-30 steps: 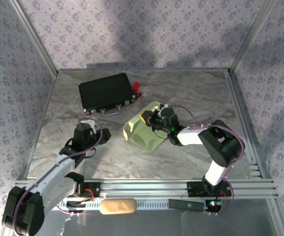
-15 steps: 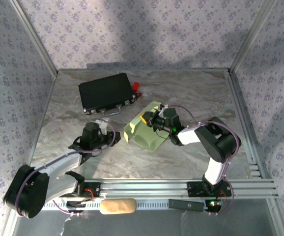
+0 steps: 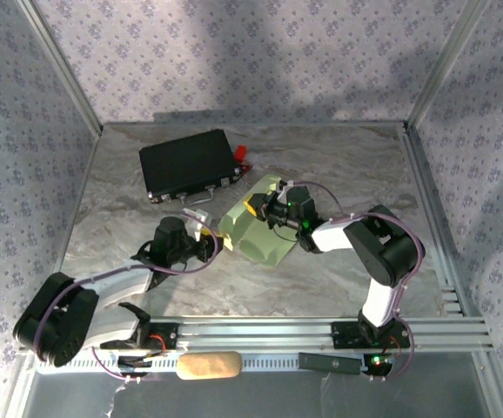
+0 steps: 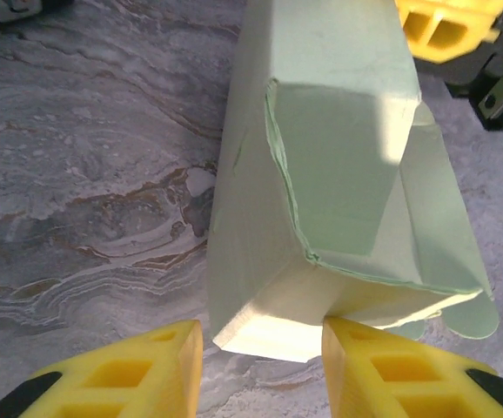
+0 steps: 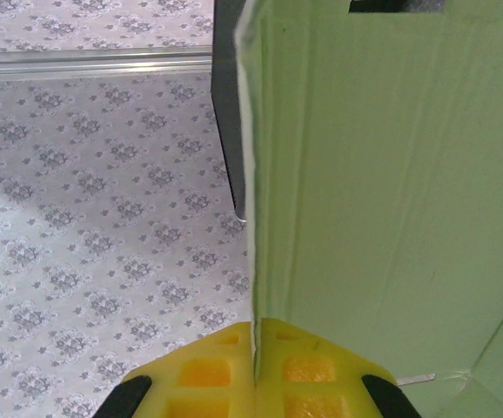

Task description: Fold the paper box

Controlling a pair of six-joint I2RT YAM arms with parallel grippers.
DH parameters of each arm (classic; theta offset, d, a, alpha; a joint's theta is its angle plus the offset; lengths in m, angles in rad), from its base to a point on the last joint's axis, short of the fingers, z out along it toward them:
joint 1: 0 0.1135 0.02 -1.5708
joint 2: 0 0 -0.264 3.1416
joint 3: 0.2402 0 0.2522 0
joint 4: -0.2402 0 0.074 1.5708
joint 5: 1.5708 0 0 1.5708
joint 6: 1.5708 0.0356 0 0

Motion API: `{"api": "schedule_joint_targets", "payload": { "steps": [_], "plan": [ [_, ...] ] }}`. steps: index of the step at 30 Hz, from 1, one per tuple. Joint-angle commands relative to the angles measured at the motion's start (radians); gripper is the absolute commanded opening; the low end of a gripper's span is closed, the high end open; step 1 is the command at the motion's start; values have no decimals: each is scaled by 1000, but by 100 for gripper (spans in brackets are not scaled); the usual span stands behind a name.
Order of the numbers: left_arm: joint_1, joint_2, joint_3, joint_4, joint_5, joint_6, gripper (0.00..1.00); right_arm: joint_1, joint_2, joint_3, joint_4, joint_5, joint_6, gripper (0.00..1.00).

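Closing in on the paper box

It lies in the middle of the counter, long axis running from the left fingers, part open and empty either side of its near end, to the right fingers, pinched shut on its far wall. The black case sits behind, clear.

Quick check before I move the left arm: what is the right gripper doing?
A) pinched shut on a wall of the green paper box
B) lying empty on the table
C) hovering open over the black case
A: the right gripper has its yellow fingers closed together on the thin edge of the paper box.
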Motion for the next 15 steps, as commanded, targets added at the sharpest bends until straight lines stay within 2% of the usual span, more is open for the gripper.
{"api": "schedule_joint_targets", "payload": {
  "steps": [1, 10, 15],
  "plan": [
    [-33, 45, 27, 64, 3, 51, 40, -5, 12, 27, -8, -19, 15, 0],
    [-130, 97, 39, 150, -170, 50, 39, 1, 14, 28, -14, -19, 2, 0],
    [-144, 119, 36, 190, -205, 40, 37, 3, 58, 5, 63, -18, 13, 0]
  ]
}}
